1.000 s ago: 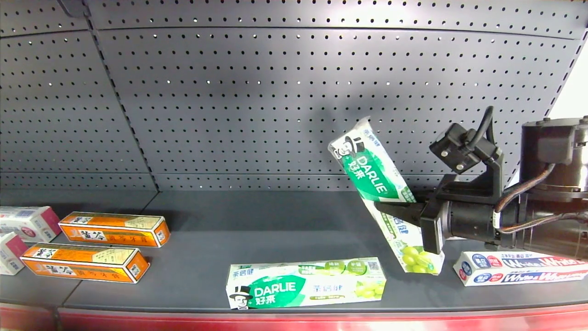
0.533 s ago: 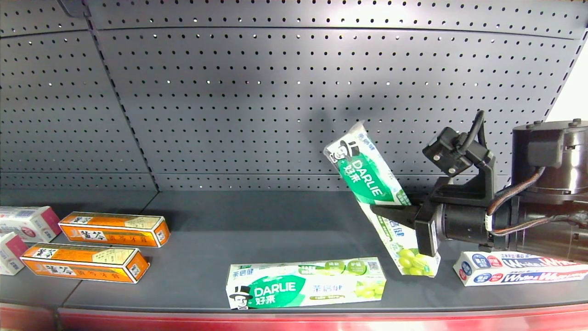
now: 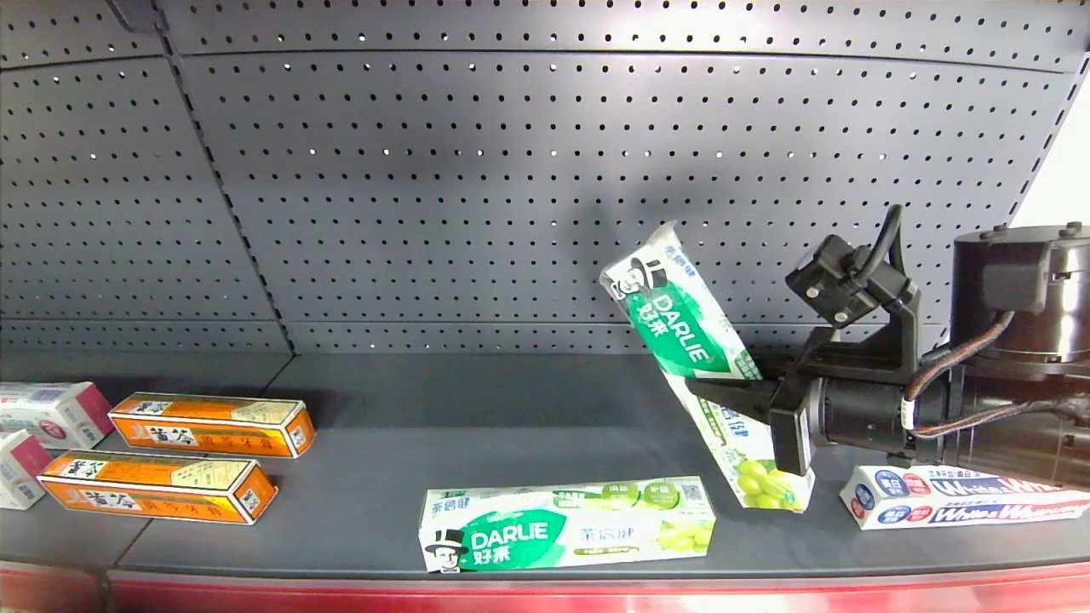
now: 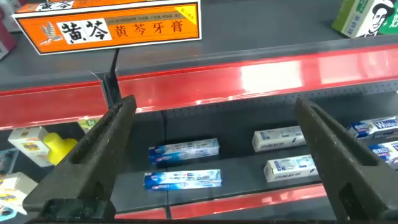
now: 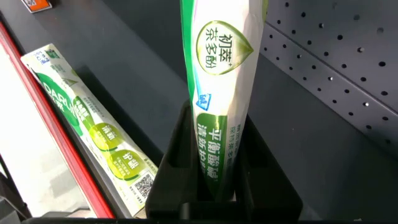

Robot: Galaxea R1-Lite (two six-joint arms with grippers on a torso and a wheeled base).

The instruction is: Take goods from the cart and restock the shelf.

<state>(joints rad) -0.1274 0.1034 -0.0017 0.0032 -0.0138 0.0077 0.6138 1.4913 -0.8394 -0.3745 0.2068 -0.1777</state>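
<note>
My right gripper (image 3: 732,393) is shut on a green-and-white toothpaste box (image 3: 694,353), held tilted, its top leaning left toward the pegboard and its grape-printed bottom corner at or just above the grey shelf (image 3: 477,434). In the right wrist view the same toothpaste box (image 5: 221,81) runs up from between the black fingers (image 5: 177,162). A matching toothpaste box (image 3: 566,524) lies flat near the shelf's front edge, left of the held one. My left gripper (image 4: 214,162) is open below the shelf's red front edge (image 4: 261,74), with nothing between its fingers.
A white-and-blue box (image 3: 962,498) lies on the shelf under my right arm. Two orange boxes (image 3: 213,423) (image 3: 157,485) and pink-ended white boxes (image 3: 51,413) lie at the left. Lower shelves hold blue-and-white boxes (image 4: 183,149). Open shelf space lies between the orange boxes and the flat green box.
The right gripper and its toothpaste box shifted left and slightly down a second ago, then stayed almost still over the last half second.
</note>
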